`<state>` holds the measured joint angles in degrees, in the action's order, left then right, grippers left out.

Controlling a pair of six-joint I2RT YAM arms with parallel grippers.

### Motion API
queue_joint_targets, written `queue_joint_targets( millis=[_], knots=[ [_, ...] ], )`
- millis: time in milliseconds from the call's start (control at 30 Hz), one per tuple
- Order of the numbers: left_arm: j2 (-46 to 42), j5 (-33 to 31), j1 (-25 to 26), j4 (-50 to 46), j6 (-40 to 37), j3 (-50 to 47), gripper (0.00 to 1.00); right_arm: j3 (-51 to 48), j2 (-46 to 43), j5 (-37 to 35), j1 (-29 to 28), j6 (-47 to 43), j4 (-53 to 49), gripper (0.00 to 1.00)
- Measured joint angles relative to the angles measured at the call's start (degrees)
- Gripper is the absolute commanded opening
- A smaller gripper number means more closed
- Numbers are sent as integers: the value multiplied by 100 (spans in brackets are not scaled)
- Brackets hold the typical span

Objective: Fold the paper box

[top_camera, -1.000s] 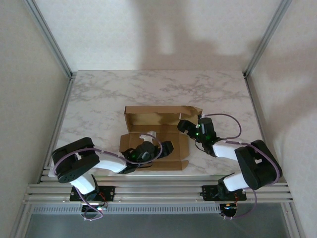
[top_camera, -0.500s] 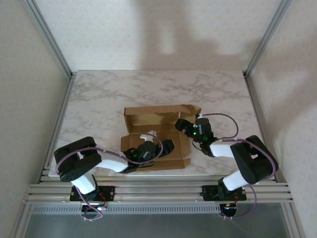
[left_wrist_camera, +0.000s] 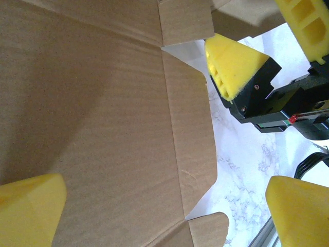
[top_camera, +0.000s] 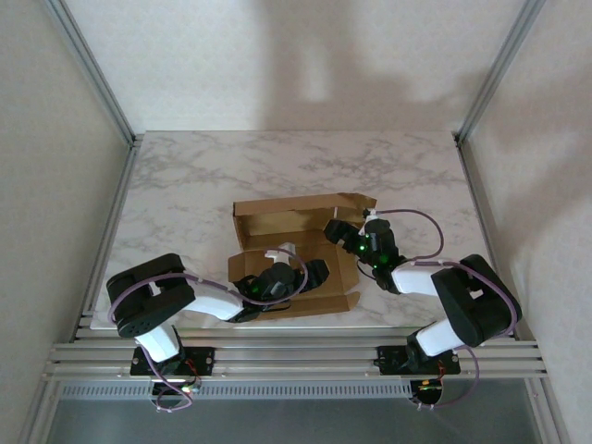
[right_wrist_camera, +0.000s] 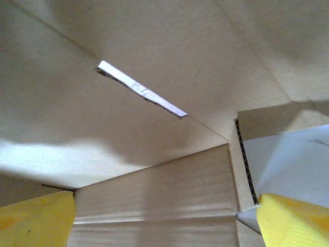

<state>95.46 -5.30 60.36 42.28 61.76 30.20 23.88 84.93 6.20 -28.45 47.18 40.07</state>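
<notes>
The paper box [top_camera: 287,222] is a brown cardboard sheet lying mid-table, with its far wall folded upright and the near panel flat. My left gripper [top_camera: 310,276] hovers low over the near panel, jaws wide open; in the left wrist view its yellow fingertips [left_wrist_camera: 31,208] frame the flat cardboard [left_wrist_camera: 103,128] and a side flap. My right gripper [top_camera: 340,236] sits at the box's right end, open, and its yellow fingers [left_wrist_camera: 234,64] show beside that flap. In the right wrist view the gripper [right_wrist_camera: 164,221] faces the inside of the box [right_wrist_camera: 154,195], where a slot [right_wrist_camera: 141,95] is cut in a panel.
The box rests on a white marble table [top_camera: 185,185] enclosed by pale walls and slanted metal uprights [top_camera: 92,74]. Aluminium rails [top_camera: 277,356] carry both arm bases along the near edge. Bare marble [left_wrist_camera: 241,170] lies right of the box's flap.
My right gripper has crept left and in towards the box's right end, its jaws narrowing slightly. The left gripper has barely shifted.
</notes>
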Motion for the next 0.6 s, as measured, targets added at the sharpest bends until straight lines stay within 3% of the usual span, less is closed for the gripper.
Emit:
queue_joint_targets(
  millis=[600],
  knots=[
    [105, 46, 59, -4, -7, 125, 99, 295, 684, 330, -197, 22, 426, 89]
  ],
)
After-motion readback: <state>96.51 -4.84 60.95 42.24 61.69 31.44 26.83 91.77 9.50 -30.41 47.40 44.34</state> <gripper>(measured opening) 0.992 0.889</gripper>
